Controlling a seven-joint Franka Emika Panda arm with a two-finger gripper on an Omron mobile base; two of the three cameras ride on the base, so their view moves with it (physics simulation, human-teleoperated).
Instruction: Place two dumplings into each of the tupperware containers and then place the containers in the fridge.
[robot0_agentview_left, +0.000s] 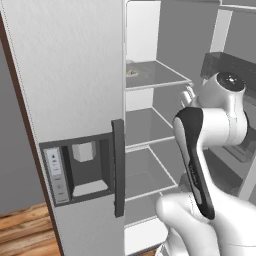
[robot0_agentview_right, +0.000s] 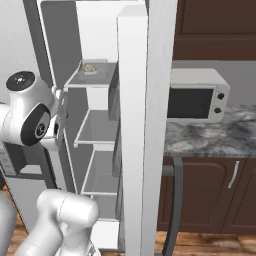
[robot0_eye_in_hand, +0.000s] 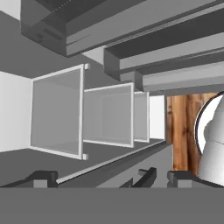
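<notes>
The fridge (robot0_agentview_left: 70, 75) stands open, its left door with the dark dispenser panel (robot0_agentview_left: 80, 167) shut and pale shelves (robot0_agentview_left: 150, 82) showing inside. Small pale dumplings (robot0_agentview_left: 132, 72) (robot0_agentview_right: 90, 68) rest at the back of the upper shelf; I cannot make out the tupperware container under them against the grey shelf. My gripper (robot0_eye_in_hand: 111, 178) is open with nothing between its fingertips (robot0_eye_in_hand: 43, 177), and it sits in front of the middle shelves. The hand view is rolled, so the shelves (robot0_eye_in_hand: 59, 111) appear as upright panes.
The open right door (robot0_agentview_right: 134, 125) stands edge-on, its bins (robot0_agentview_left: 227, 65) close beside the arm's elbow (robot0_agentview_left: 227, 107). A white microwave (robot0_agentview_right: 197, 95) sits on a marbled counter (robot0_agentview_right: 215, 137) to the right. Wood floor (robot0_agentview_left: 25, 232) lies below.
</notes>
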